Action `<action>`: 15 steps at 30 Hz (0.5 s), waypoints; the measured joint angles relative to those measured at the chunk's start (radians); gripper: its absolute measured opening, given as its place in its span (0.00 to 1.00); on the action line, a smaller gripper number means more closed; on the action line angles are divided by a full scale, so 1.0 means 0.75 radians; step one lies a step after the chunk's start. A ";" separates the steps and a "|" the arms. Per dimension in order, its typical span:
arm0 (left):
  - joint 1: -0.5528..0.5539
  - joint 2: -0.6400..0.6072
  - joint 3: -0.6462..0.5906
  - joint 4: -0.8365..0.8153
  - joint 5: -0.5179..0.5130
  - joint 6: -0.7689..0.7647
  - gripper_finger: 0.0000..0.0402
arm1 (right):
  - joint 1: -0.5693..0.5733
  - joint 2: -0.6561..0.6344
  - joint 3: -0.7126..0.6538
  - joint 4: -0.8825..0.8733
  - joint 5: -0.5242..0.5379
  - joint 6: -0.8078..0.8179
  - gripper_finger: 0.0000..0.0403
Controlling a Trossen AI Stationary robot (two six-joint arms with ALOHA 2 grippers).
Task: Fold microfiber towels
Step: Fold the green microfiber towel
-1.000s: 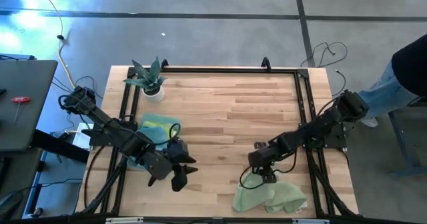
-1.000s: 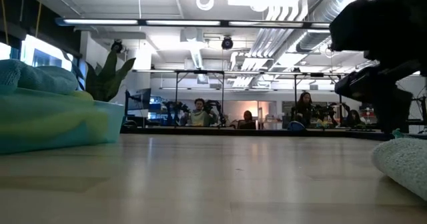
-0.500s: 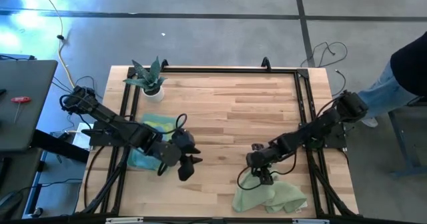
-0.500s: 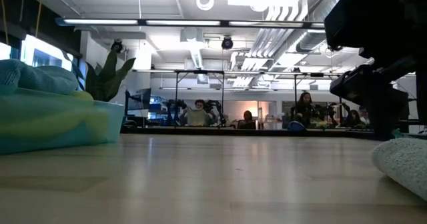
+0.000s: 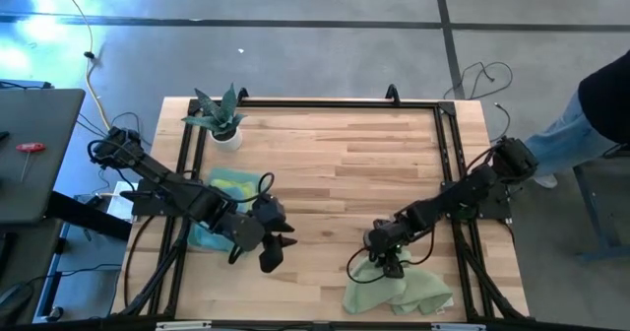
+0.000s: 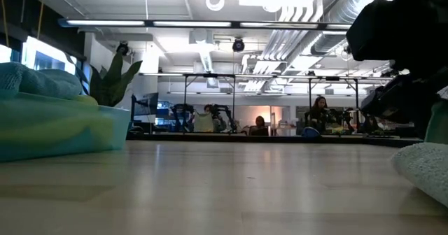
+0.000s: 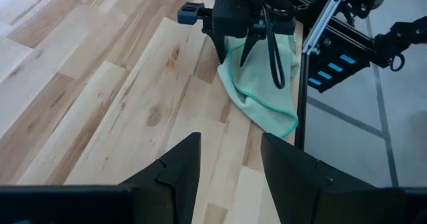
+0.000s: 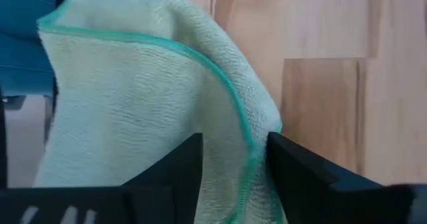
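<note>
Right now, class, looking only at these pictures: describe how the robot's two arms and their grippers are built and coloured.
Both arms are dark, nearly black, jointed links with black cables looping along them. The left gripper and the right gripper each end in two dark, angular, wedge-shaped fingers. Pale stripe markings show on the right one.

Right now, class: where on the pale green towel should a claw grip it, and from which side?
Grip the pale green towel by its raised teal-hemmed edge, coming from above. That fold stands up off the table, so fingers can likely close round it. The right claw is already there.
</note>
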 joint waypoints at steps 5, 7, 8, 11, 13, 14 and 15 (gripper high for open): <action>-0.008 0.000 0.000 -0.001 -0.002 -0.005 0.36 | 0.052 -0.002 0.000 0.010 0.010 0.072 0.34; -0.008 0.000 0.000 -0.001 -0.002 -0.005 0.36 | 0.070 -0.002 0.000 0.010 0.058 0.094 0.34; -0.008 0.000 0.000 -0.001 -0.003 -0.005 0.36 | 0.077 -0.002 0.000 0.010 0.090 0.106 0.34; -0.007 0.000 0.000 -0.001 -0.003 -0.006 0.36 | 0.082 -0.002 0.000 0.010 0.185 0.116 0.34; -0.007 0.000 0.000 -0.001 -0.006 -0.006 0.36 | 0.082 -0.002 0.000 0.011 0.234 0.116 0.34; -0.007 0.000 0.000 -0.002 -0.006 -0.006 0.36 | 0.082 -0.002 0.000 0.014 0.249 0.116 0.34; -0.007 0.000 0.000 -0.001 -0.006 -0.006 0.36 | 0.081 -0.002 0.000 0.020 0.254 0.116 0.34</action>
